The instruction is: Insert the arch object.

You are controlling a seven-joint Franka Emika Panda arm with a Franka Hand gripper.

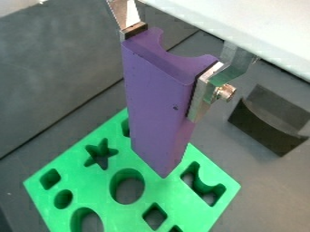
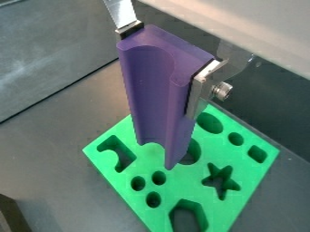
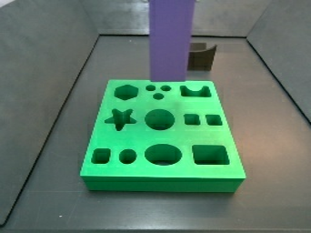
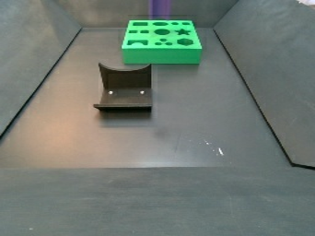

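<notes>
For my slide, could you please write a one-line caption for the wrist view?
Gripper fingers hold the tall violet-purple arch block upright above the green cutout board.

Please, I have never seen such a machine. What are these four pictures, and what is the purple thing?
A robot arm works here. Two cameras sit on its wrist; two stand beside the table. In both wrist views its hand has two silver fingers clamped on a tall purple block, held above a green board with shaped holes. A side view shows the block over the board's far edge. The dark bracket on the floor is the fixture.
</notes>
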